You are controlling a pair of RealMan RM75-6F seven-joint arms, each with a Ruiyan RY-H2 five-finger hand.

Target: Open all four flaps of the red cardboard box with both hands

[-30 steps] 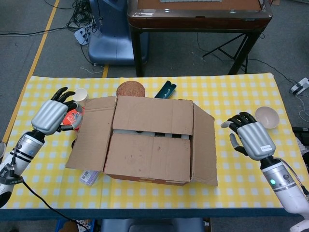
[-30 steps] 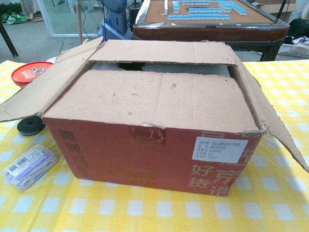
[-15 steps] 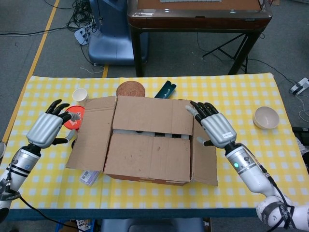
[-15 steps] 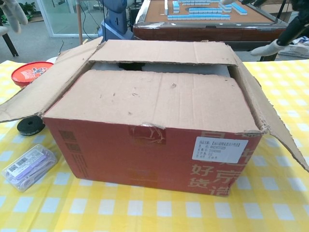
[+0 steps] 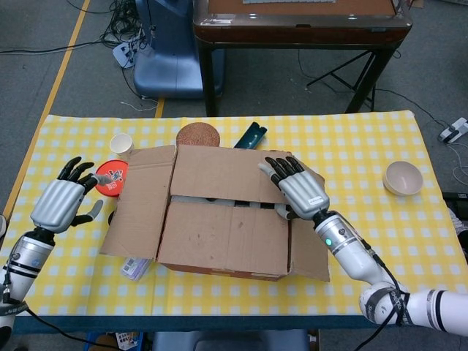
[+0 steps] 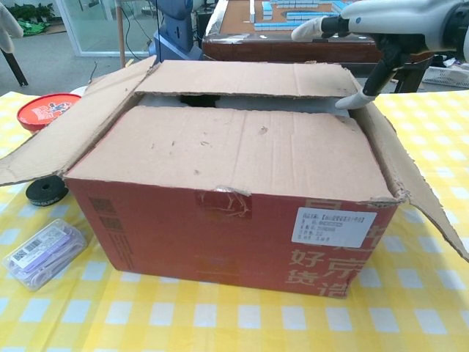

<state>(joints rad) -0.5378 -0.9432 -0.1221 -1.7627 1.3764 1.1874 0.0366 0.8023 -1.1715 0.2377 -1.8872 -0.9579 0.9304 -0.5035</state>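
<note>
A yellow-and-white checked cloth covers the desk (image 5: 351, 139). Behind it stands a dark wooden mahjong table (image 5: 300, 29) on grey carpet floor (image 5: 58, 80), beside a blue-grey chair with tangled cables (image 5: 121, 29).

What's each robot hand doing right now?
Left robot hand: open, holding nothing.
Right robot hand: open over the far flap, holding nothing.

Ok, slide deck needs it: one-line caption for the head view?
Right hand over the red box's far flap, left hand open beside it.

Silver-backed left hand (image 5: 58, 203) and right hand (image 5: 298, 190), black fingers, pale tips, white forearms with black cables.
</note>
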